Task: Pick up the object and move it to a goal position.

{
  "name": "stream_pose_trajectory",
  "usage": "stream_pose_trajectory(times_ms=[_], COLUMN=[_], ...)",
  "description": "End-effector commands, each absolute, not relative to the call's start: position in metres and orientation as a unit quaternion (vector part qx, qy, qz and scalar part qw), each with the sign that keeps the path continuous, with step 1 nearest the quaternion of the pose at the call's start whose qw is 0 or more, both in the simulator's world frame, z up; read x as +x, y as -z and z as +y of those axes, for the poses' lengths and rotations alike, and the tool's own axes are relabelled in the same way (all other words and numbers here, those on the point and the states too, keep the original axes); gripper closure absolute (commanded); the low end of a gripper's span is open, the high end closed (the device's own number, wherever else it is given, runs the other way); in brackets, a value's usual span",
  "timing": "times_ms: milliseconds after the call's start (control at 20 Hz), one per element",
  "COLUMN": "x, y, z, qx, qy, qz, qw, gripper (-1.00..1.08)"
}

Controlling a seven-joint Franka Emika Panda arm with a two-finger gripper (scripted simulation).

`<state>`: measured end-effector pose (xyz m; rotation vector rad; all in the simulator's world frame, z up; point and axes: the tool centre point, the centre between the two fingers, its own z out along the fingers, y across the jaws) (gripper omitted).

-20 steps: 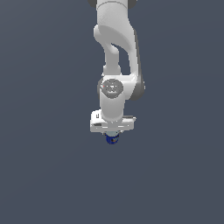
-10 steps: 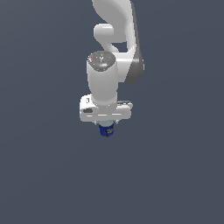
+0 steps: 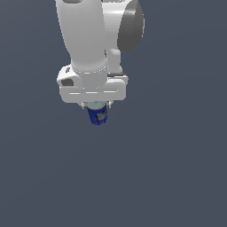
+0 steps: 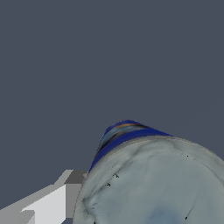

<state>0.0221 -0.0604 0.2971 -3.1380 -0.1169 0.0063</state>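
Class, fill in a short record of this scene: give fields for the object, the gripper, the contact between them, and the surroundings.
Object: small blue cylindrical can with pale grey top and orange-and-white label
Gripper: white gripper, shut on the can
Contact: can sits between the fingers, its blue body hanging below the white hand
Surroundings: plain dark grey background; no goal marker visible
Wrist view: can's grey top fills the near corner

One can (image 3: 97,115) (apparently), one gripper (image 3: 95,106).
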Motion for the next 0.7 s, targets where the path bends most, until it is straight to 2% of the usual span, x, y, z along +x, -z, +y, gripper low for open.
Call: stream_pose_trajectory(times_ms=[0, 650], x=[0.022, 0.023], y=[-0.328, -0.448], z=[-0.069, -0.106], qx=[-0.999, -0.999], qy=[0.000, 0.000], qz=[-0.037, -0.037], qw=[0.001, 0.000], gripper=[1.08, 1.08])
